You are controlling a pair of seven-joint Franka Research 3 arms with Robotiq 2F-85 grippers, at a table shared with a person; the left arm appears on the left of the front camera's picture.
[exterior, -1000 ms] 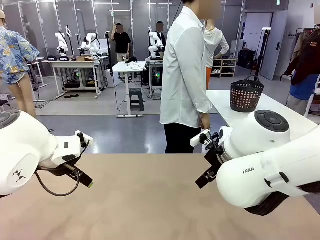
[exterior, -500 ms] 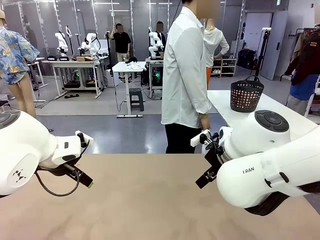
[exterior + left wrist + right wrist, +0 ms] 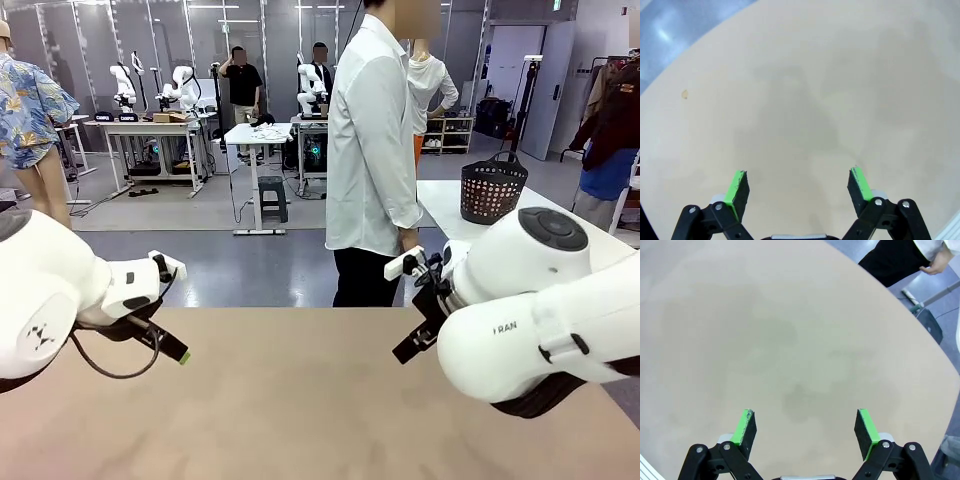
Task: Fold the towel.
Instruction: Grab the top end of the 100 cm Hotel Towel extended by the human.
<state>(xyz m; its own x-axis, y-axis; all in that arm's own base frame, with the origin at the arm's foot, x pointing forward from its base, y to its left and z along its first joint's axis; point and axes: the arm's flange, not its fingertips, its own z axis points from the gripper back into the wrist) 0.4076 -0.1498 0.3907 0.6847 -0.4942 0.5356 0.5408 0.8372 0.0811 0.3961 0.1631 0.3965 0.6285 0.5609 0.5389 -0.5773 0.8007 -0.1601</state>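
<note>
The towel is out of view. My left gripper [image 3: 799, 187] hangs open over the bare tan table [image 3: 805, 100], with nothing between its green pads [image 3: 736, 186]. My right gripper [image 3: 806, 427] is open too, above bare tabletop [image 3: 790, 340], and holds nothing. In the front view the left gripper [image 3: 172, 350] comes in at the table's left and the right gripper [image 3: 410, 345] at its right, both near the far edge.
A person in a white shirt [image 3: 370, 150] stands at the table's far edge, one hand [image 3: 410, 240] hanging by the side; the hand [image 3: 940, 262] is also in the right wrist view. A dark plastic basket [image 3: 492, 190] stands on a white table at the back right.
Both arms have shifted slightly, with their grippers still open. The person has moved a little to the right.
</note>
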